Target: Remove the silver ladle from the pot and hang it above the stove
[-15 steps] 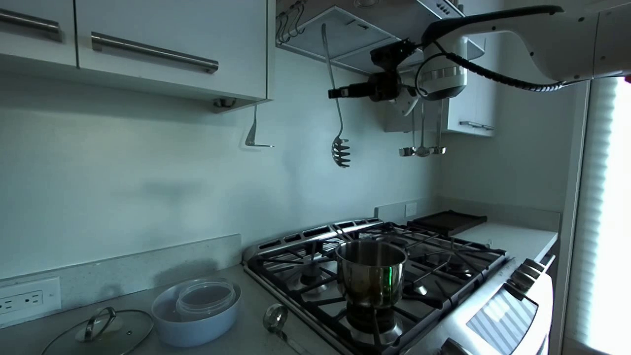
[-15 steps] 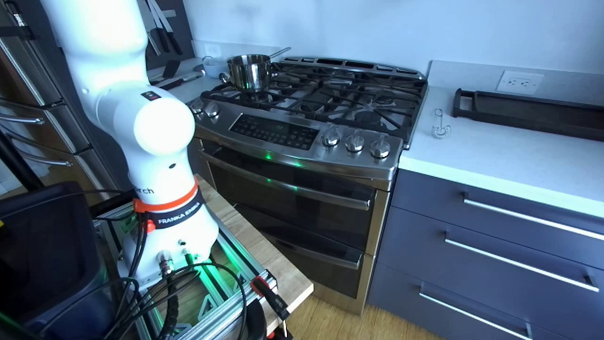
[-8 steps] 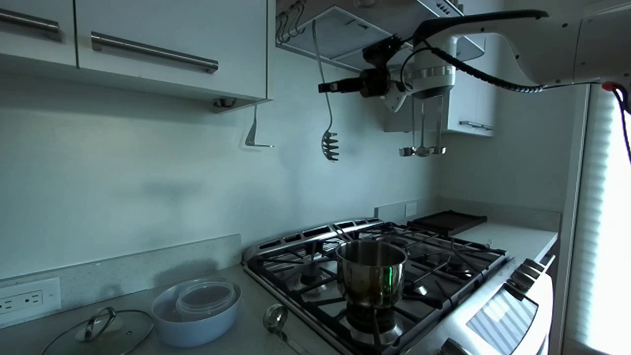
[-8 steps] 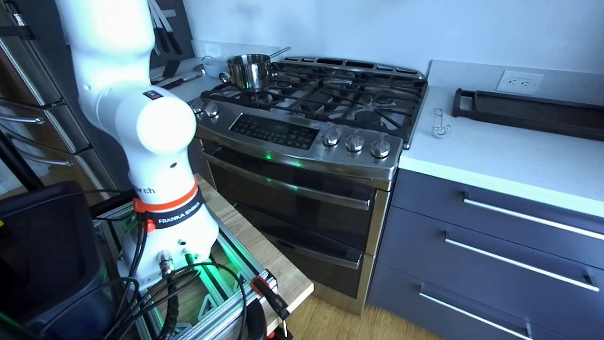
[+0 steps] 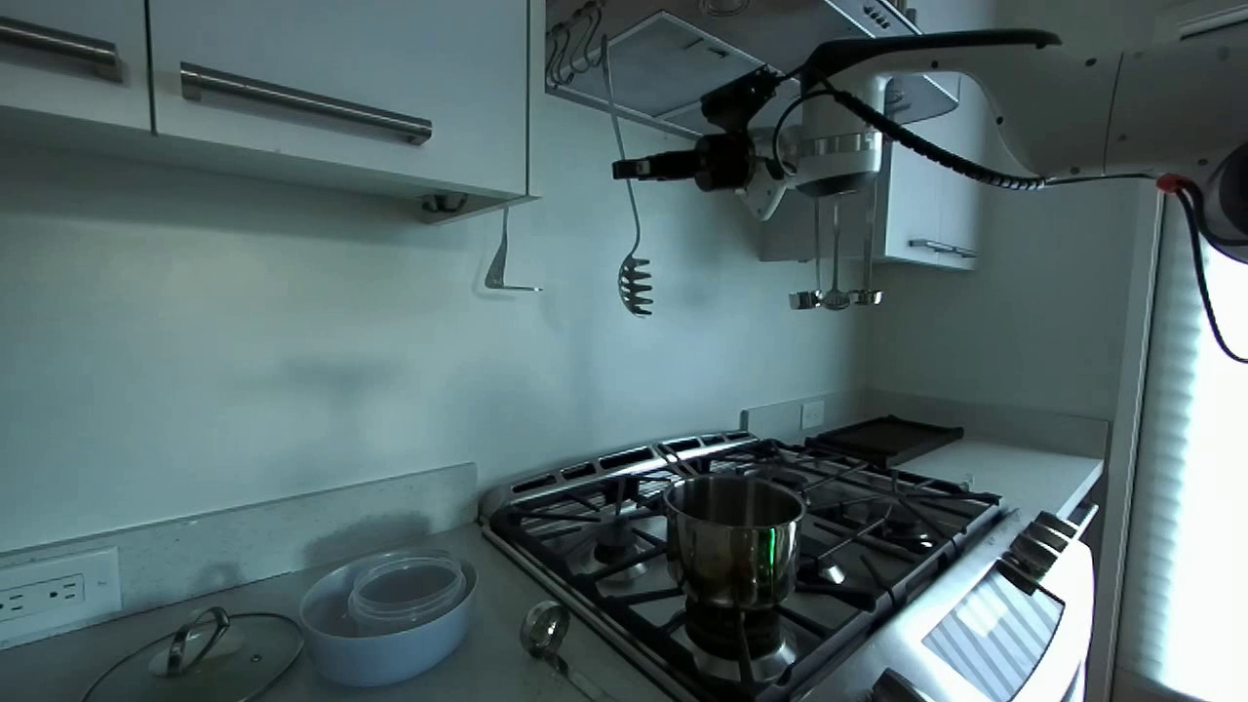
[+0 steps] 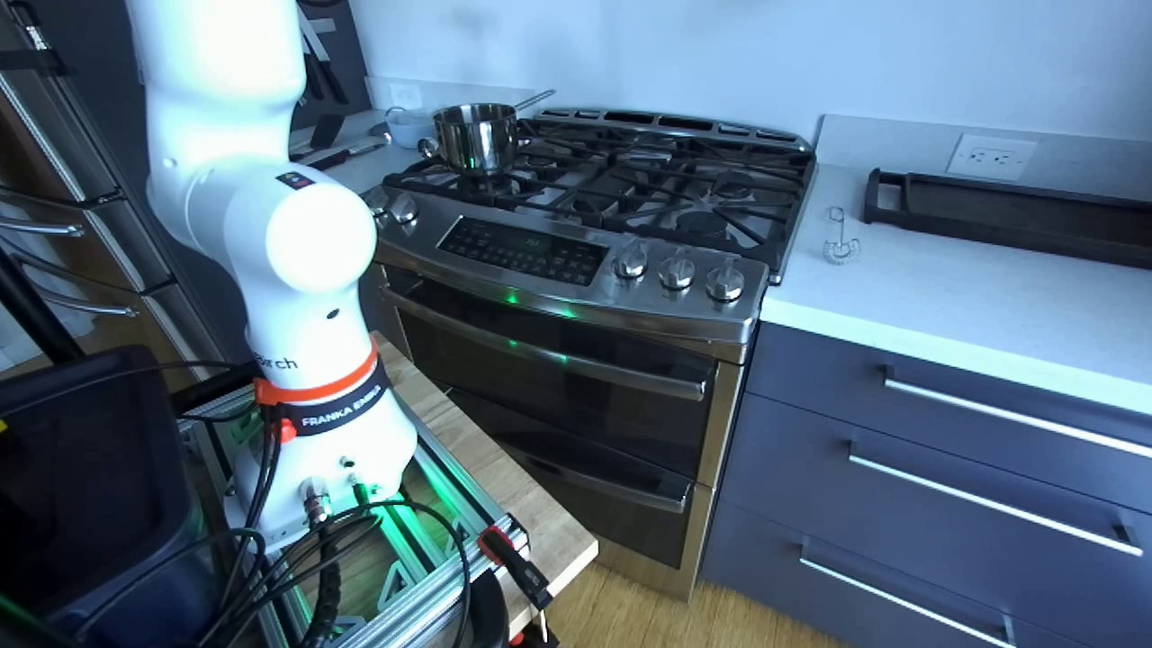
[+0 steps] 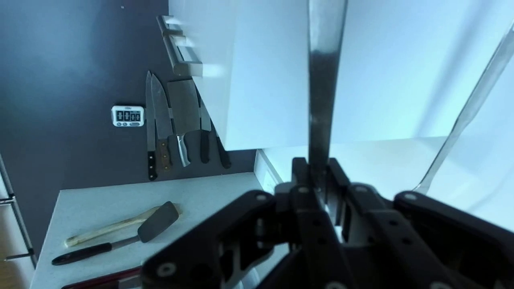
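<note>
Gripper [image 7: 317, 170] w/ silver ladle [image 7: 324, 88] (toothed head down) pinched by its handle, well above pot [image 5: 734, 556] on stove [image 6: 558, 288]: removal appar. done; hanging, prob. on hooks [image 5: 588, 41], left; gap to hooks unclear.

Pronged spoon [image 7: 326, 76]: blurred in the wrist view, top cut off, lower end hidden behind the gripper [image 7: 317, 170].
Pot [image 5: 733, 561]: floor hidden by near wall.
Counter ladle [image 5: 544, 629]: handle cut off in an exterior view.
Stove display [image 6: 523, 250]: too small to read from here.
</note>
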Motion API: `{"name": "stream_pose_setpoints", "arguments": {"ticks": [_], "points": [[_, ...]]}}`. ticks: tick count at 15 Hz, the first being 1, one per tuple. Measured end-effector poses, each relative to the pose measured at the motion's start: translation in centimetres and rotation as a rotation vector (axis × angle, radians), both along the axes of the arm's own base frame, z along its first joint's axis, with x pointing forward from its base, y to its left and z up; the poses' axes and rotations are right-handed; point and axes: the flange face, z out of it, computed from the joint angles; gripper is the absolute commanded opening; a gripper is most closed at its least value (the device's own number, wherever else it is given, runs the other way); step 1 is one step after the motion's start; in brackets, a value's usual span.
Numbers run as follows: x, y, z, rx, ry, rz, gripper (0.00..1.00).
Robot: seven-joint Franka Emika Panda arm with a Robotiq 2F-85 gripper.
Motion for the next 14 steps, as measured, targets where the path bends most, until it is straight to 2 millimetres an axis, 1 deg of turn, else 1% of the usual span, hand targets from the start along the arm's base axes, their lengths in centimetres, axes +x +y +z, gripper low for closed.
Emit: {"name": "stream_pose_setpoints", "arguments": {"ticks": [14], "points": [[1.4, 2.1, -0.4, 0.02, 0.065, 0.018, 0.03]]}}
